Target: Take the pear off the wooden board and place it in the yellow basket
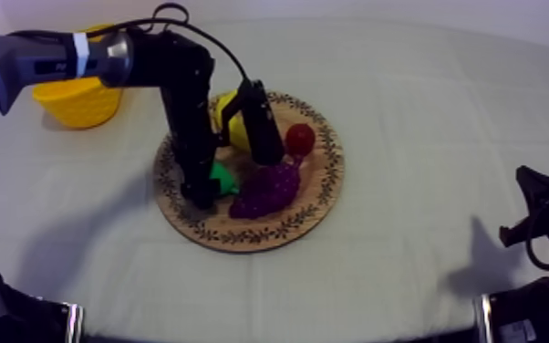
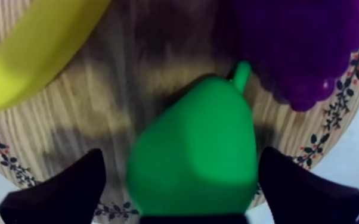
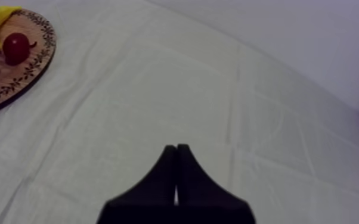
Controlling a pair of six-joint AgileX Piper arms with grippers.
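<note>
Straddling the pear [image 2: 201,179], the left gripper [image 2: 183,152] has its two black fingers [image 2: 77,187] spread wide, one at each flank of the green fruit. A strip of wood shows between one finger and the pear, while the other sits right at its skin (whether it touches, I cannot tell). The pear lies on the wooden board [image 2: 119,89] with its stem pointing at the bunch of grapes [image 2: 301,47] just beyond it. The banana [image 2: 33,53] lies across the board on the stem's other side.

In the top view the left arm comes in from the upper left of the frame and bends down onto the board at the centre. There the pear sits left of the board's middle, touching the grapes. The small red fruit [image 1: 299,139] is beyond them, near the board's upper right rim.

The yellow basket [image 1: 77,102] stands at the upper left of the frame, apart from the board and partly behind the arm.

At the lower right edge, well apart from the board, the right gripper [image 3: 176,149] has its fingers pressed together in a narrow wedge over the bare cloth [image 3: 217,89].
</note>
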